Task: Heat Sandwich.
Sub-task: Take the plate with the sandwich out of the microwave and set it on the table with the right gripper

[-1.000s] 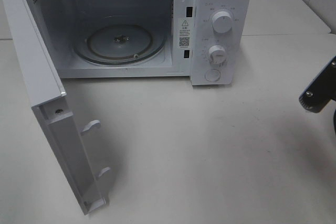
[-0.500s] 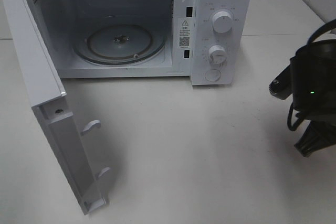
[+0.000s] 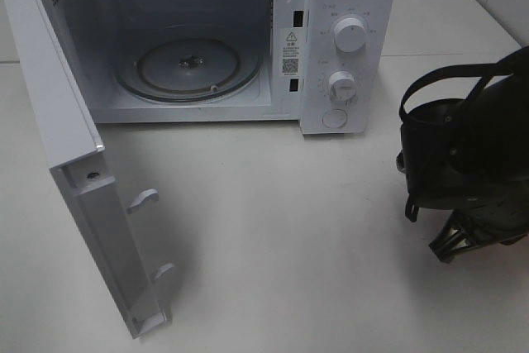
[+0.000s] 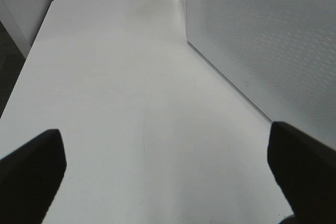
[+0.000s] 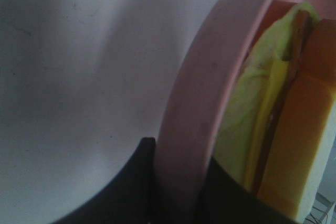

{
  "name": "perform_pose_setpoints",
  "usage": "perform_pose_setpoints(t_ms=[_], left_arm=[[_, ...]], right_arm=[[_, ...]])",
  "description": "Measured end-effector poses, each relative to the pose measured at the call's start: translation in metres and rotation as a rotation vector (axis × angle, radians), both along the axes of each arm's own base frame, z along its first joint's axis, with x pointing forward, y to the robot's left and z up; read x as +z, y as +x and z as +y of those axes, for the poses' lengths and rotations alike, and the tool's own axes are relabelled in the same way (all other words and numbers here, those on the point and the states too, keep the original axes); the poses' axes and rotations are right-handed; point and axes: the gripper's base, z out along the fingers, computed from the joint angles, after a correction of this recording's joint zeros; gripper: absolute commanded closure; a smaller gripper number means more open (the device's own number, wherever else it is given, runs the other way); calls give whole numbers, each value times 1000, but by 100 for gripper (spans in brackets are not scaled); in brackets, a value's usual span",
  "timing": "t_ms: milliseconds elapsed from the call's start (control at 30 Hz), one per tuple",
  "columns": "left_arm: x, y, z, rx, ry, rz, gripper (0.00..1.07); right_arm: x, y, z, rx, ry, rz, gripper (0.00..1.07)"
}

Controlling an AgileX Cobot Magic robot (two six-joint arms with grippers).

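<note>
Pinching the pink plate's (image 5: 194, 124) rim in my nearly-closed right claw (image 5: 176, 182) so the sandwich (image 5: 283, 114) rides level; left claw (image 4: 168, 177) wide open, empty.

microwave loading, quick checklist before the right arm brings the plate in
1. White microwave's hinged door swung fully open: ok.
2. Round glass turntable inside the cavity bare, nothing on it: ok.
3. Right gripper clamped on the rim of the round pink plate: ok, a finger sits on each side of the rim.
4. Small cream-bread sandwich with orange-brown crust lying on that plate: ok in the wrist view; hidden by the arm in the high view.
5. Plate held level: cannot tell.
6. Left gripper open and out of the path, beside the microwave's perforated side wall: ok.
</note>
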Motion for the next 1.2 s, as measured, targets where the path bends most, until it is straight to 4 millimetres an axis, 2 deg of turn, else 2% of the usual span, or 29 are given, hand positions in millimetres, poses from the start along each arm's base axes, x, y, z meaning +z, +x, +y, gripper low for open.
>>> perform_pose_setpoints(t_ms=[267, 633, 900, 1200], left_arm=[[0, 0, 0, 0, 0, 0, 3], [0, 0, 0, 0, 0, 0, 3], [0, 0, 0, 0, 0, 0, 3], [0, 0, 0, 0, 0, 0, 3]], right_arm=[[-21, 5, 1, -12, -13, 0, 100], [-51, 17, -15, -71, 24, 30, 100], [-62, 23, -20, -63, -3, 23, 98], [-62, 30, -16, -84, -2, 9, 93]])
